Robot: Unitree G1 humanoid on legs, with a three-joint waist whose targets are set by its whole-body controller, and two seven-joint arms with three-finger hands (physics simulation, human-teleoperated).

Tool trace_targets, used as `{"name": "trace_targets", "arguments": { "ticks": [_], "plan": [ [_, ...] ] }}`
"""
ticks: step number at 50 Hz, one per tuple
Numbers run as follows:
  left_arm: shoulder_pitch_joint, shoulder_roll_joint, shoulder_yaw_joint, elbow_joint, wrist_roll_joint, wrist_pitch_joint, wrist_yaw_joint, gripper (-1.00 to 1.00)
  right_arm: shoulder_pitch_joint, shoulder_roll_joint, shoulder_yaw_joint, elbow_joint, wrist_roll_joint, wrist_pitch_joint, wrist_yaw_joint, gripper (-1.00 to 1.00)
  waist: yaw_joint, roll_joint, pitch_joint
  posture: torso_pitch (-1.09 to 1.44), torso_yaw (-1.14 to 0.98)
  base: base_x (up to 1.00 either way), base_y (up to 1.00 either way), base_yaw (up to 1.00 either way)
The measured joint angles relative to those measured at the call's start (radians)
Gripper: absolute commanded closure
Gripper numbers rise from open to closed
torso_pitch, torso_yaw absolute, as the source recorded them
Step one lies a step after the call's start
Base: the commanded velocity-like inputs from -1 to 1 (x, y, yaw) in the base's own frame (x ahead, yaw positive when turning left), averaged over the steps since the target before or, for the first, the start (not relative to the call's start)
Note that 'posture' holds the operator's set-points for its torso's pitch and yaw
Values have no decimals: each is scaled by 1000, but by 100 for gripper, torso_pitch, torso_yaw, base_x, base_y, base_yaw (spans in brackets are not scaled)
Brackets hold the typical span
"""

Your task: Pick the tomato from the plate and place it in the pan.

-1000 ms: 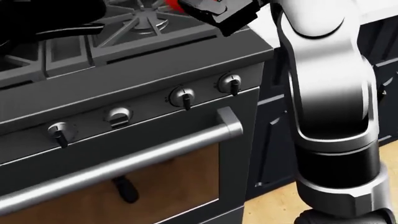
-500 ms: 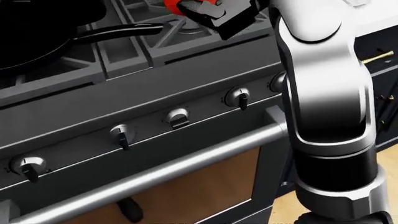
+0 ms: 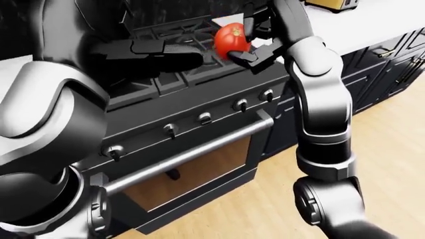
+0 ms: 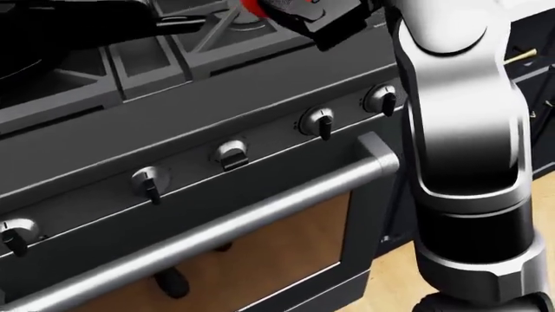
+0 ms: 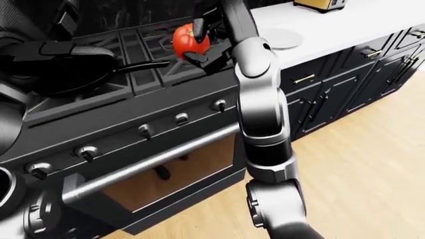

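The right hand point(image 5: 199, 47) holds the tomato point(image 5: 187, 38) above the stove point(image 3: 199, 99), its dark fingers point(image 3: 255, 56) curled round the red fruit so that it is gripped, not resting on anything. In the right-eye view the tomato hangs over the burner grates, to the right of the black pan point(image 5: 73, 74), whose long handle point(image 5: 143, 64) points toward the tomato and ends just beside it. The plate point(image 5: 282, 37) lies bare on the white counter at that view's upper right, well apart from the hand, so the placing half of the task is still to come. Compared with the head view half a second ago, the whole picture has shifted: the row of knobs point(image 4: 323, 121) and the oven door handle point(image 4: 216, 227) sit differently in the frame, which means the camera moved with the robot's body, not the stove. The pan handle has slid toward that view's upper left, and the hand with its sliver of red stays at the top edge. The tomato is not over the pan bowl; the remaining step, judging from this, is to carry it rightward to the plate and let go there. The left hand point(image 3: 149, 50) reaches over the stove near the pan, but whether it is spread or closed cannot be told.
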Motion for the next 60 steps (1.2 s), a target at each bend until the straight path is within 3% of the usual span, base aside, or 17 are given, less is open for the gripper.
{"name": "trace_targets", "arguments": {
  "ticks": [4, 6, 12, 17, 18, 20, 25, 31, 36, 43, 48, 53, 56, 59, 60],
  "plan": [
    [-3, 1, -6, -9, -9, 2, -2, -100, 2, -1, -8, -5, -10, 6, -1, 100, 4, -51, -31, 0, 0, 0, 39, 0],
    [-8, 5, 3, -15, -8, -4, -2, -100, -8, 1, -6, -21, -12, 0, -2, 100, 7, -51, -33, 0, 0, 0, 46, 0],
    [-7, 4, -1, -20, -13, -9, 1, -100, -8, 2, -7, -38, -13, -15, 0, 100, 0, -3, -16, 0, 0, 0, 50, 0],
    [-7, 9, 1, -11, -15, -5, 1, -100, -7, 1, -12, -21, -17, -1, 1, 100, -10, 71, -14, 0, 0, 0, 50, 0],
    [1, 11, 7, -11, -12, -5, 3, -100, -3, 8, -6, -20, -16, -1, 2, 100, -1, 58, -5, 0, 0, 0, 50, 0],
    [10, 12, 12, -5, -5, -1, 9, -100, -1, 13, 14, -13, -8, 3, 11, 100, 2, 54, 3, 0, 0, 0, 51, 0],
    [-1, 10, 4, -11, 1, -8, 2, -100, -19, 6, 8, -16, 0, -4, 19, 100, -8, 19, -10, 0, 0, 0, 39, 0],
    [-2, 8, 7, -10, 4, -5, 0, -100, -23, 3, -4, -33, -7, -15, 8, 100, -5, 27, -20, 0, 0, 0, 13, 0],
    [0, 8, 10, -10, 10, -8, -5, -100, -20, 11, 4, -30, 2, -15, 7, 100, -6, 24, 12, 0, 0, 0, 0, 0],
    [0, 3, 7, -5, 10, 4, 1, -100, -9, 11, 4, -31, 16, -3, 5, 100, -4, 14, 26, 0, 0, 0, 0, 0],
    [1, 3, 4, -6, 17, -2, -8, -100, -11, 12, -1, -32, 20, -14, -4, 100, -2, 7, 21, 0, 0, 0, 0, 5],
    [0, -4, -3, -2, 17, 8, -12, -100, -8, 3, -14, -36, 19, -12, -24, 100, 12, 14, -23, 0, 0, 0, 0, 66],
    [-8, 1, 11, -19, 13, 2, -9, -100, -13, 0, -10, -49, 19, -12, -27, 100, 18, -5, -27, 0, 0, 0, 0, 78],
    [-12, 2, 12, -19, 15, -5, -7, -100, -34, -6, -3, -41, 21, -9, -18, 100, 20, -52, -18, 0, 0, 0, 0, 77],
    [-11, -2, 9, -18, 16, -6, -7, -100, -38, -10, -4, -41, 21, -10, -16, 100, 16, -58, -12, 0, 0, 0, 0, 78]
  ]
}}
